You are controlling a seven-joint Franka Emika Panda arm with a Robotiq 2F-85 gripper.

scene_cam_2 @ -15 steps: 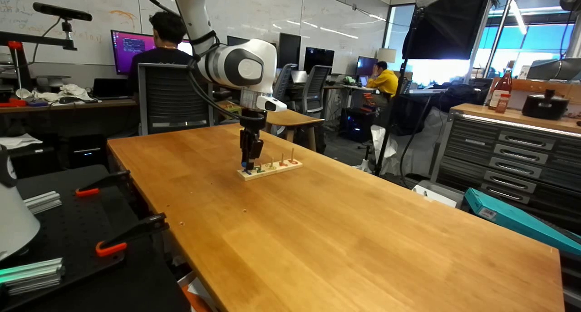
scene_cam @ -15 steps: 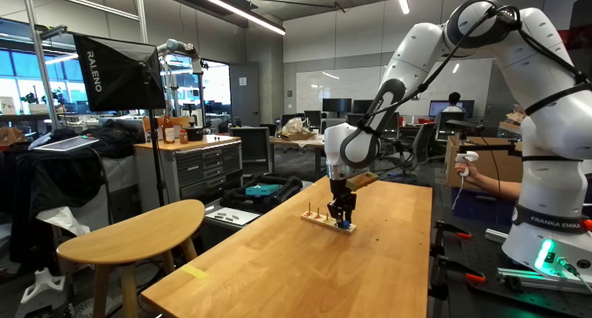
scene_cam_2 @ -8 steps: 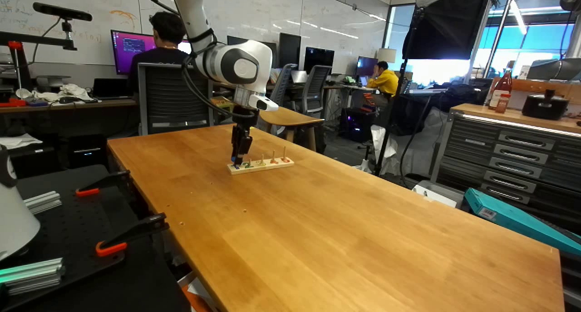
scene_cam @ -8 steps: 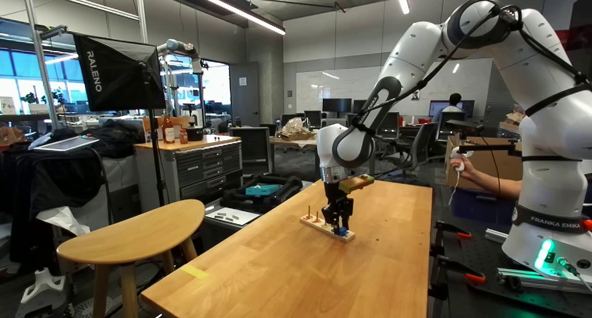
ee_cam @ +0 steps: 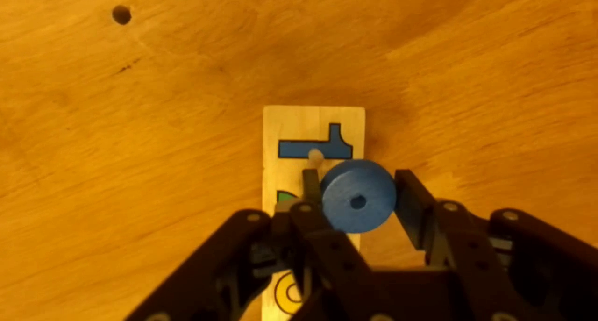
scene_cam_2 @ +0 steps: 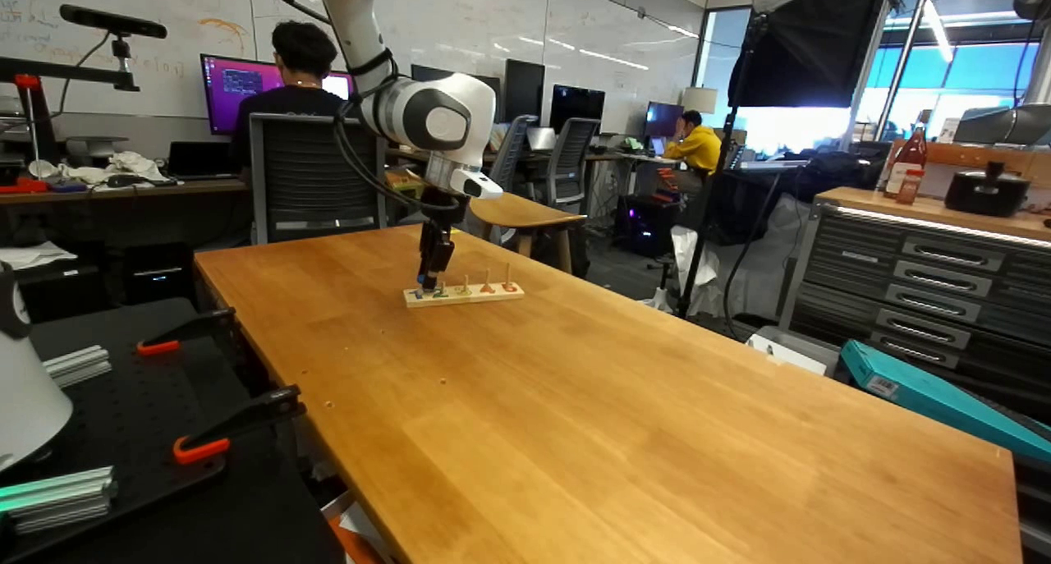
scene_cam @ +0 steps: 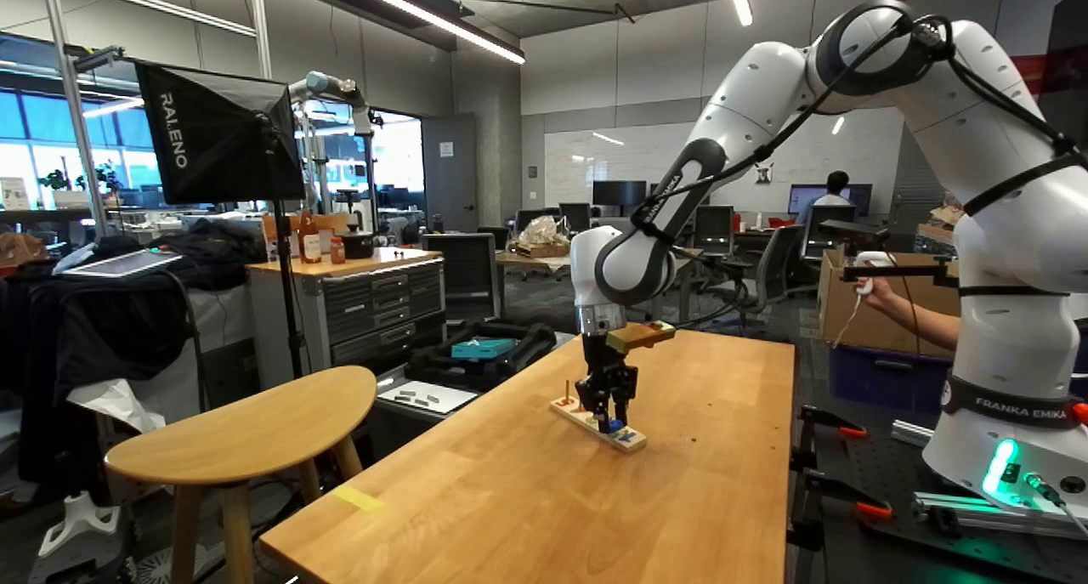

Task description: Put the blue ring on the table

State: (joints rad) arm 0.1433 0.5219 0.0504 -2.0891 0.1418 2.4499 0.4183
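Observation:
The blue ring (ee_cam: pixel 359 202) is between the two fingertips of my gripper (ee_cam: pixel 358 190) in the wrist view, and both touch its sides. Its centre hole faces the camera. The ring also shows as a blue spot in both exterior views (scene_cam: pixel 614 427) (scene_cam_2: pixel 422 279). The gripper (scene_cam: pixel 614 424) points down, low over the wooden strip with pegs (scene_cam_2: pixel 464 298), and is shut on the ring. In the wrist view the ring is beside the short peg (ee_cam: pixel 316 156) at the blue "1", not around it. The strip lies on the table (scene_cam: pixel 552 516). The exact ring height is unclear.
Several taller pegs (scene_cam_2: pixel 507 275) stand on the strip's far part. A smaller oval table (scene_cam: pixel 246 431) stands beside the long table. Clamps (scene_cam_2: pixel 201 449) sit along the table edge by the robot base. A person's hand (scene_cam: pixel 884 299) holds a white controller.
The gripper has moved with the ring, and the strip has shifted and turned slightly the same way. The ring has come away from the strip's end, where the blue "1" now shows.

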